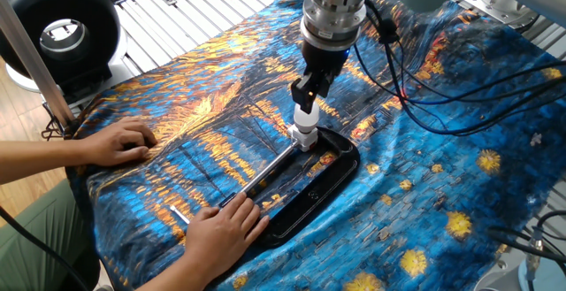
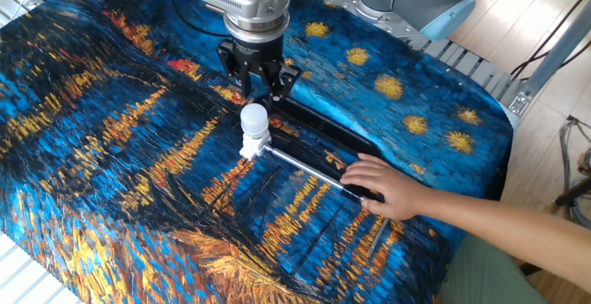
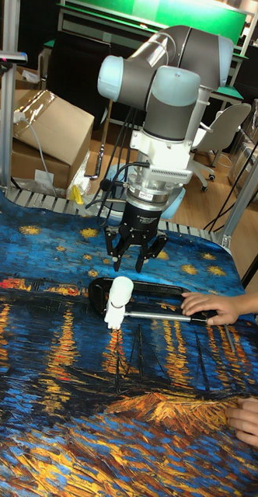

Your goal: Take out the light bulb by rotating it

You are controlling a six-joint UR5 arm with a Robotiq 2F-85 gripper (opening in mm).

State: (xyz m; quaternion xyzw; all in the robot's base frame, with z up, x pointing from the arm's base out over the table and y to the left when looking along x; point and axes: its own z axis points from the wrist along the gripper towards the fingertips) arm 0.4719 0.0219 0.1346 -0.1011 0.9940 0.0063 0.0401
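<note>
The light bulb is small, white and frosted. It stands upright in a white cube socket at the end of a metal rod, over a black open frame. My gripper points down and hangs right above the globe. Its fingers are spread open and nothing is between them. In the other fixed view and the tall fixed view a gap shows between the fingertips and the bulb.
A person's hand presses the rod's far end onto the frame. Their other hand rests on the blue and orange patterned cloth. Cables trail from the arm over the cloth. A black round device stands at the far left.
</note>
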